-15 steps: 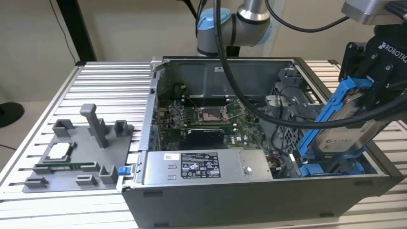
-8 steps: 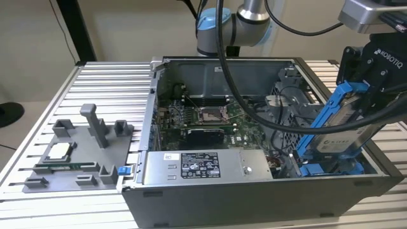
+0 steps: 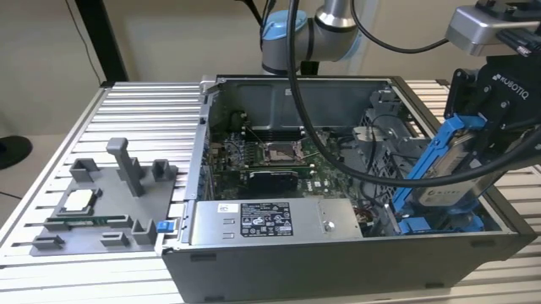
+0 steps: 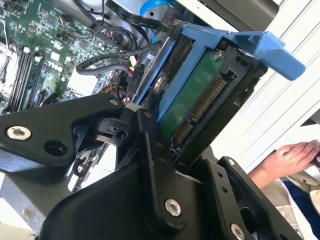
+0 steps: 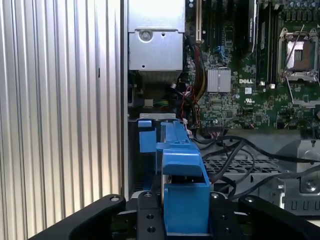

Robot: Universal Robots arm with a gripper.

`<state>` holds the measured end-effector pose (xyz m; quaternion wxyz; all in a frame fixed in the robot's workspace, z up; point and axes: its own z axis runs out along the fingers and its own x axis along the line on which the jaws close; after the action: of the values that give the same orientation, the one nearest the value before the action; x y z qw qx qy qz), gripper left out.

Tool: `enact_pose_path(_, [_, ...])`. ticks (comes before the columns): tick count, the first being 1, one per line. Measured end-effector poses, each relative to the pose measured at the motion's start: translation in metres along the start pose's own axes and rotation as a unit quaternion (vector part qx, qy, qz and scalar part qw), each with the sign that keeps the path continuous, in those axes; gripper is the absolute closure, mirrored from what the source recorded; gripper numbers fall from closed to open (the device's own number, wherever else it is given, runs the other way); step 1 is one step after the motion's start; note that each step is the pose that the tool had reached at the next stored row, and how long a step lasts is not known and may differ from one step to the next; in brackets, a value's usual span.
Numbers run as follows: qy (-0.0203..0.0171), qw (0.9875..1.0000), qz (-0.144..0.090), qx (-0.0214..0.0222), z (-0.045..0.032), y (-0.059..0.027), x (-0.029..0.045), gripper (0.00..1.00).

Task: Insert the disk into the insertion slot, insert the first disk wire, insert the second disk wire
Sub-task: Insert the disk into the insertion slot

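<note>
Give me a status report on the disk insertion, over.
Gripper shut on the disk. Disk steeply tilted, lower end at the insertion slot, not yet seated. Black cables lie close beside the slot.

In the exterior view I see a black cable (image 3: 369,180) sagging across the case (image 3: 338,266) at 9 o'clock of my hand (image 3: 477,155) gripping the disk (image 3: 445,187). The insertion slot (image 3: 432,225) at 6 o'clock looks unblocked.
</note>
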<state>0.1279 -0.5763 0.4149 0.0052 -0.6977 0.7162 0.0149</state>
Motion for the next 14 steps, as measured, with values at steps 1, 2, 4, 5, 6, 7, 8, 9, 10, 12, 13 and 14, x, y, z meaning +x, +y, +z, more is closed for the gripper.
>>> enact_pose_path(1, [0.0000, 1.0000, 0.000, 0.0002, 0.0012, 0.0000, 0.0001, 1.00])
enact_pose_path(2, [0.0000, 1.0000, 0.000, 0.0003, 0.0024, 0.0000, 0.0001, 1.00])
enact_pose_path(4, [0.0000, 1.0000, 0.000, 0.0005, 0.0042, 0.0000, 0.0001, 1.00])
enact_pose_path(5, [-0.0002, 1.0000, 0.000, 0.0006, 0.0051, 0.0000, 0.0001, 1.00])
enact_pose_path(6, [-0.0004, 1.0000, 0.000, 0.0006, 0.0060, 0.0000, 0.0002, 1.00])
enact_pose_path(7, [-0.0006, 1.0000, 0.000, 0.0007, 0.0068, 0.0001, 0.0002, 1.00])
enact_pose_path(8, [-0.0009, 1.0000, 0.000, 0.0007, 0.0079, 0.0001, 0.0003, 1.00])
enact_pose_path(9, [-0.0012, 1.0000, 0.000, 0.0008, 0.0090, 0.0002, 0.0003, 1.00])
enact_pose_path(10, [-0.0014, 1.0000, 0.001, 0.0008, 0.0100, 0.0002, 0.0003, 1.00])
enact_pose_path(12, [-0.0020, 1.0000, 0.001, 0.0008, 0.0123, 0.0003, 0.0004, 1.00])
enact_pose_path(13, [-0.0023, 1.0000, 0.001, 0.0008, 0.0135, 0.0004, 0.0004, 1.00])
enact_pose_path(14, [-0.0026, 1.0000, 0.001, 0.0008, 0.0148, 0.0004, 0.0005, 1.00])
